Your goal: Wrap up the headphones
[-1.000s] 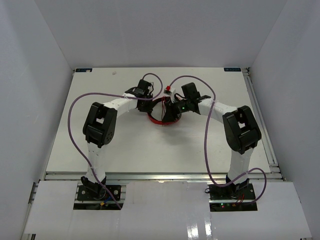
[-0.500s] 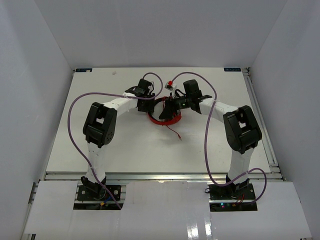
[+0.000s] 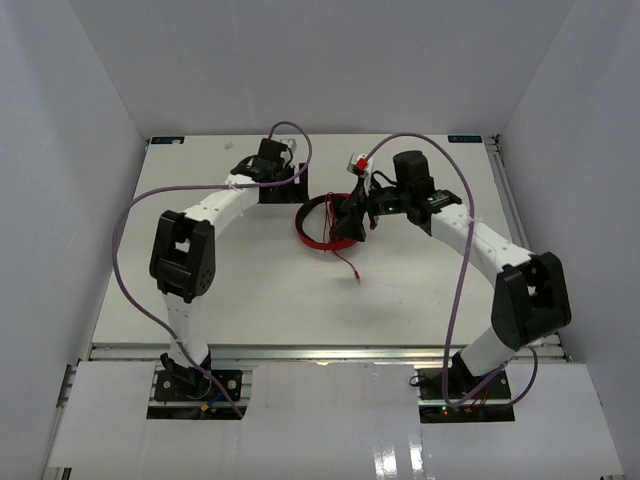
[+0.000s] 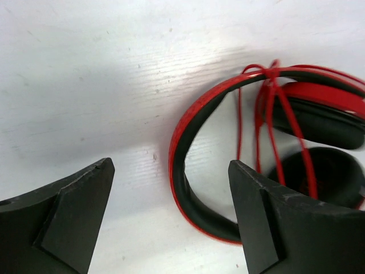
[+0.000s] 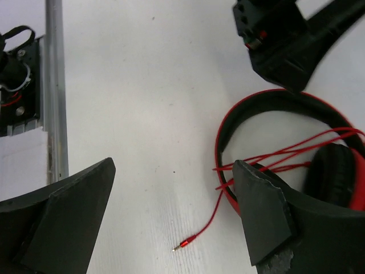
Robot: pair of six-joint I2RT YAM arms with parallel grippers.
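Headphones (image 3: 325, 222) lie flat on desk (image 3: 200, 280). Cable (image 5: 208, 220) looped across cups, plug end loose beside headband. Left hand (image 4: 169, 164) and right hand (image 5: 174, 164) flank headphones, both spread wide, empty. Best next: pinch tail near plug, tuck under loops without dragging headband.

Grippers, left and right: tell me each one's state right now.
Left gripper: jaws open, holding nothing; the headphones lie below it.
Right gripper: jaws open, holding nothing.
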